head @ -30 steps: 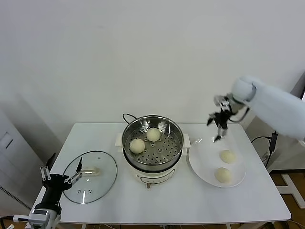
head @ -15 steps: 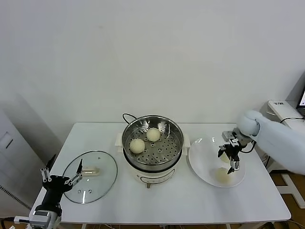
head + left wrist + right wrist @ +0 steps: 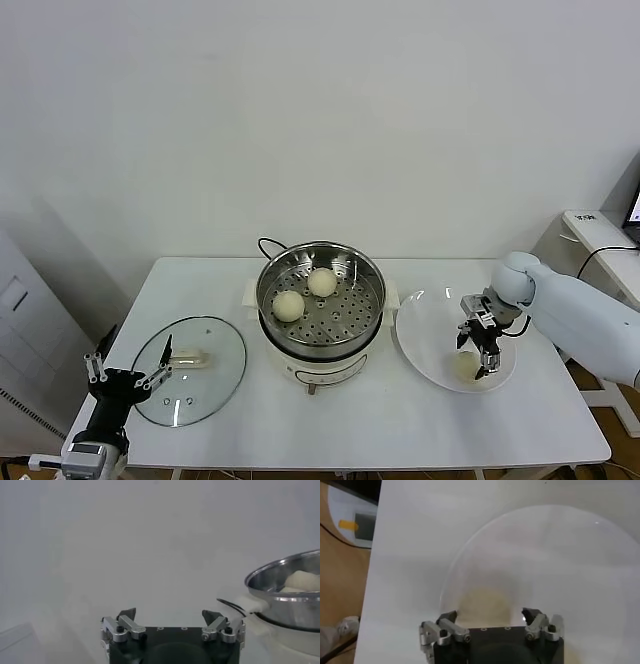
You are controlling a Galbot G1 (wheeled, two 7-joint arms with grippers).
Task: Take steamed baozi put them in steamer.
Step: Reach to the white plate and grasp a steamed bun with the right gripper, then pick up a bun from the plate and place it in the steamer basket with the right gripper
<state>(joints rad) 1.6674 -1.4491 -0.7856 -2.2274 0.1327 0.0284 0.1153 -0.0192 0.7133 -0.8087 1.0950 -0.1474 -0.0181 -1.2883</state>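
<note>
So the white table has the steamer sitting in the middle, steel basket on its white pot base, and two steamed baozi are already in there, side by side toward the back left of the perforated floor. Right of it is the white plate, and off to the left the glass lid lies flat on the table.

What's changed: a second ago the right arm was up high behind the plate with two buns sitting in plain view on it. Since then it's swung down, and now the right gripper is right on the plate. I can only make out one bun there now, peeking out just under the fingers; the other one is hidden behind the gripper. The jaws look part-way in around it, but I can't honestly tell if they've clamped yet.

The left gripper is parked well above the table by the lid's near edge, jaws spread wide, holding nothing.

My read: halfway done, and this is the grab for bun three.
</note>
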